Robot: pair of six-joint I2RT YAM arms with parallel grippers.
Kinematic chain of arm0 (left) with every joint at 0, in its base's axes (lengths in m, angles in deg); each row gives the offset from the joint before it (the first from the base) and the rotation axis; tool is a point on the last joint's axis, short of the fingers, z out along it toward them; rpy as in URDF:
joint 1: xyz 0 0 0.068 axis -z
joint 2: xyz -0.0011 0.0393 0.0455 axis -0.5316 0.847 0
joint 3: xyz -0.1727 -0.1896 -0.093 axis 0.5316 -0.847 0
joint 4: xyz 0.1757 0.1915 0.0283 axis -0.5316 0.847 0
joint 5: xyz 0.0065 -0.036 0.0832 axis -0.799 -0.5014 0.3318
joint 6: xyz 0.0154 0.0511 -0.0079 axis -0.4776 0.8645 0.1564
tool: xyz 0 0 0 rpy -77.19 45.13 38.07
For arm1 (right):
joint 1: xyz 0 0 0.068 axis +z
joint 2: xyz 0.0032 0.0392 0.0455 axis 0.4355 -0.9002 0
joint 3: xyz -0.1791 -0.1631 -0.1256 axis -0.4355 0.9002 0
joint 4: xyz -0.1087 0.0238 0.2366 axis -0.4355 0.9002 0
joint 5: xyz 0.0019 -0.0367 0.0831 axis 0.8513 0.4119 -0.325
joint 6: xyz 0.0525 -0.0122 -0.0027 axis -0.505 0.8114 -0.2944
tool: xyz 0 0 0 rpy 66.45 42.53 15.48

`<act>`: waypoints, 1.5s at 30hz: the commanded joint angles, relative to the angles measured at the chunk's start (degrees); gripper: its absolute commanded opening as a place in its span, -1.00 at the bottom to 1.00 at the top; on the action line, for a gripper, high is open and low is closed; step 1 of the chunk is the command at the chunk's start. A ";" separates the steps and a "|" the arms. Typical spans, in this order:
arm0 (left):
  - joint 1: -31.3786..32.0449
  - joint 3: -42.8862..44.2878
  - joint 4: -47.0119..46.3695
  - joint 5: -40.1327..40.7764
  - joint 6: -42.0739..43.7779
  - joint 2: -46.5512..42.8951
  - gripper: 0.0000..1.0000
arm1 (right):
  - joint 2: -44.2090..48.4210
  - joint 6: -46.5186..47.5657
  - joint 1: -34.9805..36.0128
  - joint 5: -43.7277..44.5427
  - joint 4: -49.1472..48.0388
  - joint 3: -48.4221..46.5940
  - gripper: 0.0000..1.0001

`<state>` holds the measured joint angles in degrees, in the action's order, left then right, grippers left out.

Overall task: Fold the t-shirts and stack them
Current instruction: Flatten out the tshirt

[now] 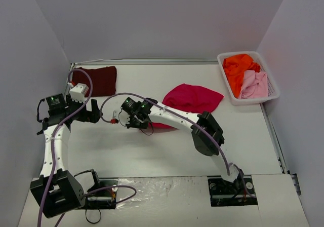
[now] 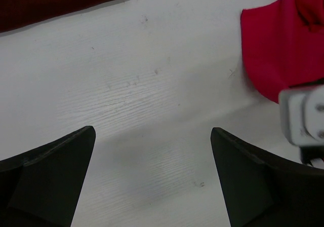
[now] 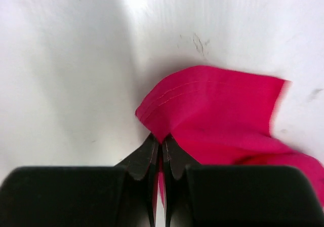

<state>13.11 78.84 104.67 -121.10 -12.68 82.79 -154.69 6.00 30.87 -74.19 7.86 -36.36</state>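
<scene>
**A:** Centre of the overhead view: the crimson t-shirt lies crumpled, with one hemmed corner reaching toward the left of the frame. The right gripper is pinched fully closed on that corner, with only a thin edge of cloth between the jaws.

**B:** Likely failure?

**A:** The hold looks shallow. A quick pull could slip the hem free, or drag the shirt along in a bunch instead of spreading it. The left gripper, jaws wide apart and holding nothing, hovers over bare surface between two shirts, so the cloth's other side is unsupported.

**B:** The other shirts?

**A:** The maroon t-shirt lies flat at upper left. The orange t-shirt and the pink t-shirt sit in the white basket at upper right.

**B:** Surroundings?

**A:** A white, faintly scuffed table, enclosed by plain pale walls on three sides.
</scene>
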 commanded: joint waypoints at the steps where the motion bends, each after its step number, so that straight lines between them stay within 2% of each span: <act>1: -0.42 2.37 -0.11 -0.58 1.31 -0.19 0.98 | 10.96 -1.60 4.21 -0.13 6.10 -7.23 -1.00; 2: -0.42 2.54 -0.02 -0.58 1.31 -0.27 0.74 | 12.10 -1.86 4.40 -0.39 6.82 -9.68 -1.00; 6: -0.42 2.72 0.15 -0.23 1.23 -0.63 0.31 | 19.21 -1.87 3.70 0.30 9.37 -15.05 -1.00; 8: -0.59 2.81 0.24 0.12 1.31 -0.89 0.28 | 21.50 -1.69 0.38 0.48 10.25 -16.90 -1.00; 10: -0.86 2.81 0.15 0.56 1.31 -0.98 0.37 | 24.32 -1.08 -4.10 -1.44 10.16 -18.58 -1.00; 11: -0.86 2.81 0.24 0.74 1.14 -0.98 0.47 | 25.72 -0.99 -10.39 -3.10 10.16 -18.84 -1.00; 12: -0.95 2.81 0.24 0.74 1.14 -0.98 0.73 | 26.43 -0.64 -13.85 -7.04 9.99 -18.24 -1.00; 15: -1.12 2.81 0.15 0.39 1.05 -0.98 0.92 | 28.63 0.76 -24.85 -12.68 9.03 -14.73 -1.00; 22: -1.12 3.25 0.77 -1.63 0.61 -0.98 0.90 | 29.25 2.70 -41.56 -21.29 4.54 2.57 -1.00; 29: -0.42 3.33 0.68 -3.92 -0.62 0.60 0.89 | 27.14 3.32 -44.12 -22.28 0.76 13.22 -1.00; 33: 2.12 3.95 1.11 -3.92 -0.27 1.74 0.89 | 26.00 2.79 -44.47 -21.58 -1.26 15.95 -1.00; 36: 9.31 5.44 4.27 -1.56 4.20 3.50 0.89 | 25.91 2.18 -44.64 -21.05 -2.31 17.71 -1.00; 41: 15.65 9.91 14.37 -2.34 12.11 7.88 0.89 | 26.87 1.21 -44.91 -20.35 -4.42 20.44 -1.00; 42: 16.88 10.54 18.83 -1.64 16.30 8.94 0.89 | 26.96 1.12 -45.00 -19.91 -4.69 21.31 -1.00; 45: 20.30 10.46 24.39 -0.58 22.47 11.06 0.89 | 26.96 0.77 -45.44 -19.47 -5.39 22.63 -1.00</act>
<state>30.90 87.65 118.55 -122.13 -0.38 92.86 -129.07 7.68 -14.03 -94.19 3.51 -14.96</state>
